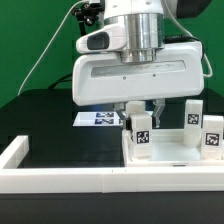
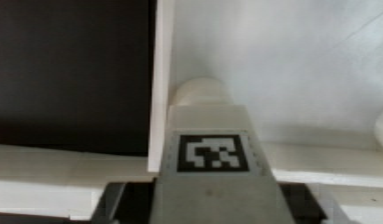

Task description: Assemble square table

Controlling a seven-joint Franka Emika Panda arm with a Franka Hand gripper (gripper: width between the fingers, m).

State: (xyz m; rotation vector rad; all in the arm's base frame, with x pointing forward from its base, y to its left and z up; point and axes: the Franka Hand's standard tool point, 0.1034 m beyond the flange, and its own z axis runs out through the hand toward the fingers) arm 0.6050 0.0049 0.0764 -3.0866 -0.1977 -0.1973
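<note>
Top (image 1: 165,150), a white rimmed tray, lies against the border wall (image 1: 60,180) at the exterior view's right; three tagged legs are countable there, one (image 1: 141,128) under the gripper (image 1: 141,108) and two (image 1: 193,113) (image 1: 213,133) at the right, with the marker board (image 1: 98,119) behind; whether the fingers press the leg cannot be told from here. In the wrist view the fingers (image 2: 135,203) flank one leg (image 2: 209,140) narrowly, apparently clamping it upright at the top's rim (image 2: 165,90). Judged light, stiff, smooth plastic, it is best held on its flat sides above the tag.
</note>
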